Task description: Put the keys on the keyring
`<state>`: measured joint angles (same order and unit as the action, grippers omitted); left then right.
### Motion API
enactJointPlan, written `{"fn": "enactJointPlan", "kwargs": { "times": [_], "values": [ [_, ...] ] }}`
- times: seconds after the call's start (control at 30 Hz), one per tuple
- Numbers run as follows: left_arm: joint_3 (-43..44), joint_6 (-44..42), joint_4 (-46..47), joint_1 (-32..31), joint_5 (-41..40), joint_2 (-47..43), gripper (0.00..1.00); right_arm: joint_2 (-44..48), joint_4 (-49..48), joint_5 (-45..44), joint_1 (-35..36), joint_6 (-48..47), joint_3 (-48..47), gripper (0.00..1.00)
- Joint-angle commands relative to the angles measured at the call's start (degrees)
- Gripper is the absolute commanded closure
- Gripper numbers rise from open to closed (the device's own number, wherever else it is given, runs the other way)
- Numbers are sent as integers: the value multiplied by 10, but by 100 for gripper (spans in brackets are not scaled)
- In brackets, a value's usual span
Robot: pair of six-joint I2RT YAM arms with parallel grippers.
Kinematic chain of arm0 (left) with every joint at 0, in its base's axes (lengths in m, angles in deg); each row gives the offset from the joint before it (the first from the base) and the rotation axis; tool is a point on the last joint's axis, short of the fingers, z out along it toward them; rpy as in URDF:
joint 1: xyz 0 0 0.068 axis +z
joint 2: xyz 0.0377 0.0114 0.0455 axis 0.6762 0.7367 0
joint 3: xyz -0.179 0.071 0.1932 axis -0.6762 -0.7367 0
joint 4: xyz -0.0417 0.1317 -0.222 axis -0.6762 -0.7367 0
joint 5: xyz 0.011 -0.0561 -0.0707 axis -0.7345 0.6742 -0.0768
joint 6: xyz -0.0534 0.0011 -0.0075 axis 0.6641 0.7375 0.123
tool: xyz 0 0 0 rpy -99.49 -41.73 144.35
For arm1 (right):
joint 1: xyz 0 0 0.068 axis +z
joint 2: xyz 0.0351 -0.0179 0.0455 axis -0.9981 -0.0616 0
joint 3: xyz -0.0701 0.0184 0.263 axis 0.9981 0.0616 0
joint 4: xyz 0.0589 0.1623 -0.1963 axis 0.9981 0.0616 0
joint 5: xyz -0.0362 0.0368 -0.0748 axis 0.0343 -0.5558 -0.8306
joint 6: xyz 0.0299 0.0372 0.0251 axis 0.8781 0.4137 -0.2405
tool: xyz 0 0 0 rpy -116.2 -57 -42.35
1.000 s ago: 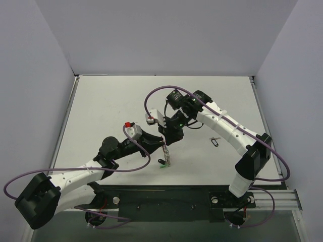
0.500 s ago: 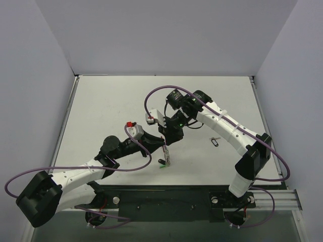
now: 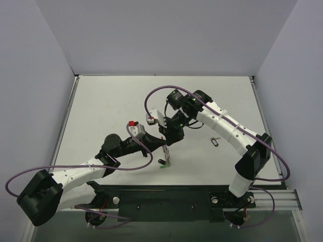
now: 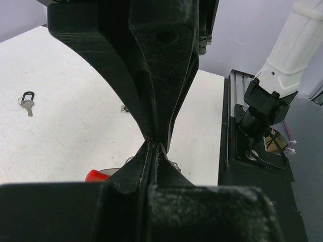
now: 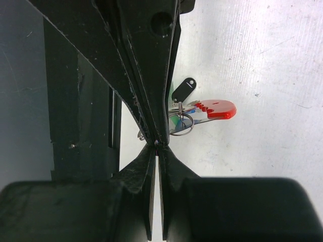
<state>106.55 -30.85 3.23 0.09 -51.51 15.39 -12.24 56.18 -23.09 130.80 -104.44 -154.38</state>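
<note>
The keyring (image 3: 166, 157) hangs well above the table between the two grippers. In the right wrist view it shows a thin ring (image 5: 181, 124), a red tag (image 5: 218, 109) and a black-headed key (image 5: 183, 89) on it. My left gripper (image 3: 159, 146) and right gripper (image 3: 168, 139) meet tip to tip. Both are shut on the ring's wire. In the left wrist view my left gripper (image 4: 154, 146) is shut, with the red tag (image 4: 97, 175) below it. In the right wrist view my right gripper (image 5: 156, 145) is shut, with a bit of metal at its tips. A lone black-headed key (image 3: 215, 141) lies on the table to the right; it also shows in the left wrist view (image 4: 27, 102).
The white table (image 3: 111, 106) is walled at the back and both sides. A black rail (image 3: 166, 199) with the arm bases runs along the near edge, and it shows in the left wrist view (image 4: 252, 151). Purple cables loop round both arms.
My left arm has edged slightly to the right and toward the back. The right arm and the hanging keyring stay about where they were.
</note>
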Motion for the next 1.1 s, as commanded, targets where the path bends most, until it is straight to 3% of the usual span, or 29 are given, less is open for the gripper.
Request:
{"fn": "enactJointPlan", "kwargs": {
  "times": [0.0, 0.07, 0.17, 0.23, 0.5, 0.73, 0.8, 0.9, 1.07],
  "values": [
    [29, -11, -8, -3, 12, -1, 100, 1, 18, 24, 5, 2, -20, 100],
    [30, -17, -23, -3, 5, -8, 100, 4, 17, 25, 5, 2, -19, 100],
    [27, -22, -37, -3, -6, -26, 100, 15, 18, 28, 3, 2, -14, 67],
    [26, -28, -47, -3, -7, -38, 100, 28, 22, 30, 0, -4, -7, 53],
    [55, -121, -174, -3, 14, -125, 100, 133, 25, 62, -64, -37, 59, 43],
    [90, -224, -224, 4, 77, -181, 100, 287, -37, 152, -173, -153, 306, 26],
    [93, -213, -203, 11, 102, -181, 100, 308, -56, 192, -217, -157, 356, 26],
    [81, -161, -97, 26, 139, -164, 100, 321, -56, 262, -282, -173, 395, 26],
    [61, -25, 80, 33, 179, -113, 100, 319, -56, 265, -347, -170, 396, 26]
  ]
}}
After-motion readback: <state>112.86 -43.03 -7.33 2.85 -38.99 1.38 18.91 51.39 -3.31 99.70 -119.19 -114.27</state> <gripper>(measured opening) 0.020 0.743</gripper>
